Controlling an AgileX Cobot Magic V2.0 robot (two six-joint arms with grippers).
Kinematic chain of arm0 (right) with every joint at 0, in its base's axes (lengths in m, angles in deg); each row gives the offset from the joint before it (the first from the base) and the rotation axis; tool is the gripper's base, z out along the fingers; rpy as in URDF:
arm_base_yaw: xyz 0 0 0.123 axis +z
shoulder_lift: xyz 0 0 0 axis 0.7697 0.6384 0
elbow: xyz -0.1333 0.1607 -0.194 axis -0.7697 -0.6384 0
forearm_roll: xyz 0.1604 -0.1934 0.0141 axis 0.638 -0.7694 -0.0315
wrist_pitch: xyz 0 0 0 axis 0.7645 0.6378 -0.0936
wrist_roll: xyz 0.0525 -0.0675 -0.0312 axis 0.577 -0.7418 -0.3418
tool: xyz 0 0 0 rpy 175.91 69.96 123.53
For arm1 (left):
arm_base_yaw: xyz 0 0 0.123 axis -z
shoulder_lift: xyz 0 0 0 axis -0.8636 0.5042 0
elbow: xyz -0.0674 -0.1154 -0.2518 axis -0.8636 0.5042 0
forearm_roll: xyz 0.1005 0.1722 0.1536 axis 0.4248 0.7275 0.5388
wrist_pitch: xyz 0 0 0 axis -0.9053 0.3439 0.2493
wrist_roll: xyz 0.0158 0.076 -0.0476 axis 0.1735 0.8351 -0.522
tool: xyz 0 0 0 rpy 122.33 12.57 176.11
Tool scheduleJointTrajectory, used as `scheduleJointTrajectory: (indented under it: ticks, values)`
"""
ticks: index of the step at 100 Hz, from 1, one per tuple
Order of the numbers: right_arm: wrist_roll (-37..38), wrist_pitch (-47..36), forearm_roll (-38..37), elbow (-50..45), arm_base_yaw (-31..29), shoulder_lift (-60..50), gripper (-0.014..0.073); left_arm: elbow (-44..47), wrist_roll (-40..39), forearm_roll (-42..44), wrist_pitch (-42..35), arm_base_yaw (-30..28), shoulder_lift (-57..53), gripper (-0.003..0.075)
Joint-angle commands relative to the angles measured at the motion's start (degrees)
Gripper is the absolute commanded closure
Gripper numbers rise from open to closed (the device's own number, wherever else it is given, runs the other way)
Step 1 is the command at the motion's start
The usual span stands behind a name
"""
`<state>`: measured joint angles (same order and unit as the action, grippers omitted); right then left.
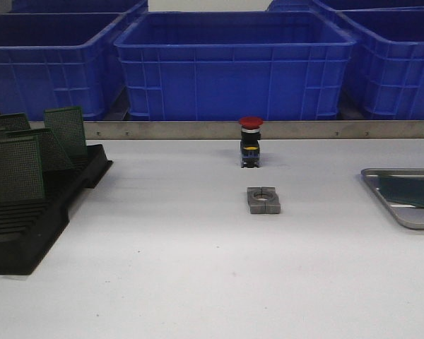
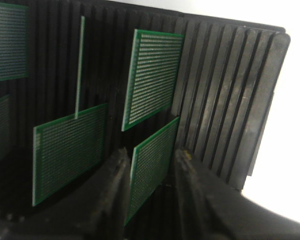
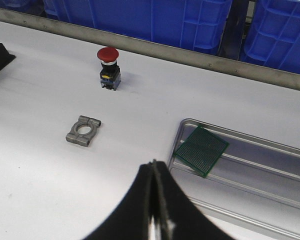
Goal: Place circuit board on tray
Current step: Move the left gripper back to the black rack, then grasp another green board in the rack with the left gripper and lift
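The silver-grey tray [image 1: 410, 215] lies at the table's right edge with one green circuit board [image 1: 405, 191] flat on it; both also show in the right wrist view, tray [image 3: 240, 132] and board [image 3: 201, 150]. A black slotted rack [image 1: 28, 233] at the left holds several green boards upright. In the left wrist view my left gripper [image 2: 151, 152] is open, its fingers on either side of one board [image 2: 152, 167] standing in the rack [image 2: 230, 100]. My right gripper [image 3: 154, 165] is shut and empty, held high and well back from the tray, pointing toward it. Neither gripper shows in the front view.
A red push button [image 1: 250, 141] stands mid-table, with a grey metal clamp block [image 1: 263, 200] just in front of it. Blue plastic bins [image 1: 233, 63] line the back behind a metal rail [image 1: 198, 130].
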<state>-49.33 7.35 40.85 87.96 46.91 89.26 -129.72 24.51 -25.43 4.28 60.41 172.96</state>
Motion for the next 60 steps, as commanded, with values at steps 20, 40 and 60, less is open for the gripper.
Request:
scheduleJointTrajectory:
  ticks: [20, 40, 60]
  values:
    - [-0.58, -2.82, 1.50, 1.37, 0.19, -0.29, 0.0706, -1.35, 0.46, 0.88, 1.58, -0.05, 0.16, 0.0495]
    - [-0.58, -2.62, 1.50, 1.37, 0.19, -0.29, 0.0706, -1.35, 0.46, 2.01, 0.14, -0.18, 0.27, 0.0495]
    - [-0.58, -2.54, 1.50, 1.37, 0.19, -0.29, 0.0706, -1.35, 0.46, 1.55, -0.38, -1.79, 0.61, 0.0487]
